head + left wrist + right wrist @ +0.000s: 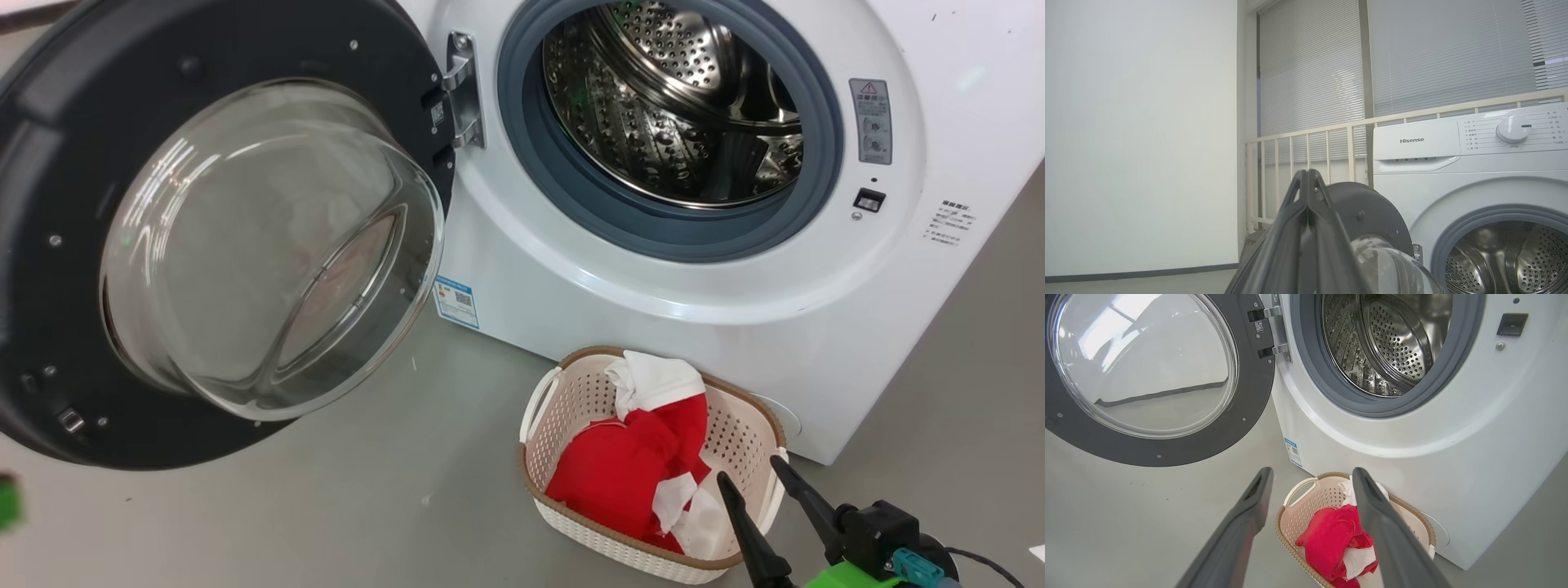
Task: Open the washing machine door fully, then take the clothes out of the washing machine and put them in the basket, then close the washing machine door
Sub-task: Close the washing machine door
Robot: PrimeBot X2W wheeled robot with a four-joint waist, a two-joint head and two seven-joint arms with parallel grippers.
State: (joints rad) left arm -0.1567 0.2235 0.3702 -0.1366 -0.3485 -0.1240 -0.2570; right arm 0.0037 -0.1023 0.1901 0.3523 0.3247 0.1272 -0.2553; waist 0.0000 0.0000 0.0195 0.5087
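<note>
Wide-open right gripper (749, 472) hovers over the basket (571, 392), at the basket's edge away from the washing machine (735, 327), with nothing between its fingers. In the right wrist view the right gripper (1312, 473) has its two fingers spread well apart, framing the basket below. The left gripper (1306, 174) has its fingers pressed together and holds nothing. It is raised off the washing machine's left side, with the door's dark rim behind its tip.

The door (49, 163) is swung wide open to the left of the washing machine, hinged at the opening's left edge, glass bowl bulging out. The drum (678, 106) shows perforated steel inside the grey-blue gasket (522, 155). The basket sits on the grey floor (326, 506) just in front of the washing machine's lower front; whether they touch cannot be told. The clothes (620, 474) lie in the basket: red fabric with white patches, and a white piece draped at the rim nearest the washing machine. A blue label (455, 302) sits at the washing machine's lower left front.
</note>
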